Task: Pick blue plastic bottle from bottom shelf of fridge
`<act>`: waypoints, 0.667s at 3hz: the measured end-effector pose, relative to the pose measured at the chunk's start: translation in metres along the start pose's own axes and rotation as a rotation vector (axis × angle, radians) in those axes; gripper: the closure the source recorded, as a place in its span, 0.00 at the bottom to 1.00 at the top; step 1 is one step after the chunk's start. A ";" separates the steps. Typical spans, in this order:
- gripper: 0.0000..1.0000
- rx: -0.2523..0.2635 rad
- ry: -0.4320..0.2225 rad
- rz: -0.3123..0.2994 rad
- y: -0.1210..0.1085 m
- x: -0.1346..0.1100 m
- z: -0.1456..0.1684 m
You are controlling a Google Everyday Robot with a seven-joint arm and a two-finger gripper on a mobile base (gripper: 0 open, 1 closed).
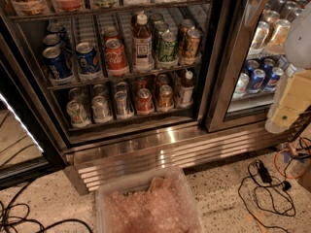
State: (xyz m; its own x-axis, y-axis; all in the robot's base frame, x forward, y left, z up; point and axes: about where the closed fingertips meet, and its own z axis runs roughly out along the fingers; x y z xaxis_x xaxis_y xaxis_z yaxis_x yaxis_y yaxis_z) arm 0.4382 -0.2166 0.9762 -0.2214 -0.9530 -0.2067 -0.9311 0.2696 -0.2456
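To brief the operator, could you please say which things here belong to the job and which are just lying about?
Job: blue plastic bottle, right end of the bottom shelf; fridge; gripper, at the right edge, outside the fridge.
Lying about: soda cans; taller bottle; plastic tub; floor cables.

Black-framed fridge [215,57] with a ribbed, shiny steel grille [160,155] along its base. On the dark wire bottom shelf [131,116] stands a small bottle [184,89] with a white cap, dark brown contents and a pale whitish-blue label. One rack up are blue cans [56,64], a red can [115,57] with white script and a green can [167,47]. At the right edge, a pale yellow gripper [286,111] hangs below a white arm [300,38]. The floor [223,198] is speckled beige, crossed by black cables [265,178].
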 end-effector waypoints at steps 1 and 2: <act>0.00 0.000 0.000 0.000 0.000 0.000 0.000; 0.00 0.032 0.018 0.030 0.001 0.000 0.009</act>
State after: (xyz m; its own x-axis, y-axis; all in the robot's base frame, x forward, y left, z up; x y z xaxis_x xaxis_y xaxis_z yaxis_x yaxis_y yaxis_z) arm 0.4399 -0.2156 0.9676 -0.2546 -0.9467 -0.1973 -0.9144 0.3021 -0.2696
